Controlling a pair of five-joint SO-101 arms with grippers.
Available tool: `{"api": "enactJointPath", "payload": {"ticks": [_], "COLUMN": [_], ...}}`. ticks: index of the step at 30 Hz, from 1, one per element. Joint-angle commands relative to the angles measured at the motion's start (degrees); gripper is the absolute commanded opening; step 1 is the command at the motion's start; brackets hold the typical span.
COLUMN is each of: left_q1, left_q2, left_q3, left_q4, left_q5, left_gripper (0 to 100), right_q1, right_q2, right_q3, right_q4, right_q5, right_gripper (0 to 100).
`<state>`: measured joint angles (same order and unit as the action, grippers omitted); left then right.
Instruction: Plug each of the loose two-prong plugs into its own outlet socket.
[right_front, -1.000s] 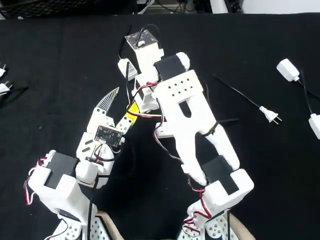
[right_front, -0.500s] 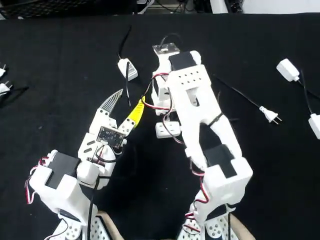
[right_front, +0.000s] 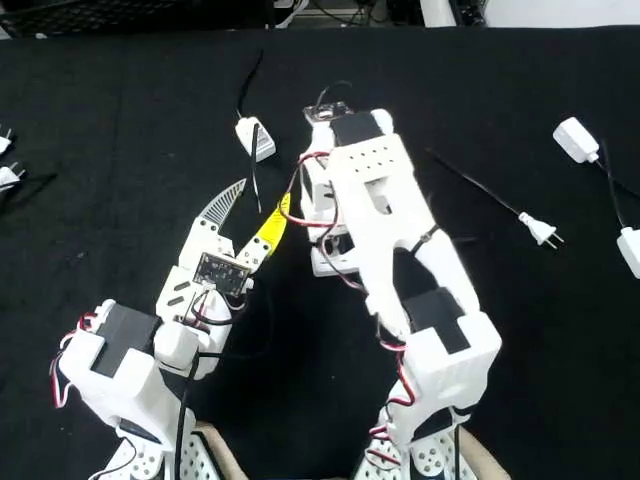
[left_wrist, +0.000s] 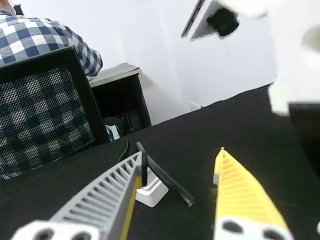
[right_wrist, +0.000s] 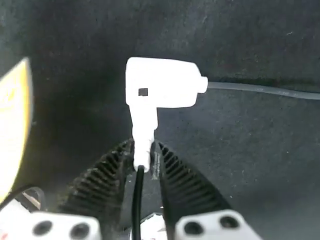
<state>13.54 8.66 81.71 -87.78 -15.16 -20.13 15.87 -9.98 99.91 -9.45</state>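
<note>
While the right gripper (right_wrist: 143, 150) pinches a small white two-prong plug on a black cord (right_wrist: 142, 135) between its black ribbed fingers (right_wrist: 176, 175), the plug's front end sits against a white outlet socket block with a grey cable (right_wrist: 160, 82), which lies on the black tabletop (right_front: 120, 120) beneath the right arm. Just beside it hangs the left gripper (left_wrist: 180, 155), grey and yellow fingers spread, holding nothing. A second white outlet socket (right_front: 255, 138) lies just beyond those fingertips. Another loose white plug (right_front: 540, 230) lies well apart, on the right arm's side.
</note>
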Motion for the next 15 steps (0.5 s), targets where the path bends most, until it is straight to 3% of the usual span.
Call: {"api": "enactJointPath", "payload": {"ticks": [1, 9, 15], "left_q1": [0.0, 0.0, 0.0], "left_q2": [-0.3, -0.3, -0.3], "left_q3": [-0.2, -0.1, -0.1], "left_q4": [0.3, 0.3, 0.3], "left_q5": [0.2, 0.2, 0.2], "left_gripper": [24, 24, 24], "right_q1": [-1.8, -2.3, -2.3], "right_q2": [-0.6, -0.6, -0.6], "right_q3": [0.2, 1.8, 2.5], "right_q4": [1.2, 1.1, 1.0], "right_q5": [-0.9, -7.5, -7.4], "right_gripper": [1.4, 1.2, 1.2]}}
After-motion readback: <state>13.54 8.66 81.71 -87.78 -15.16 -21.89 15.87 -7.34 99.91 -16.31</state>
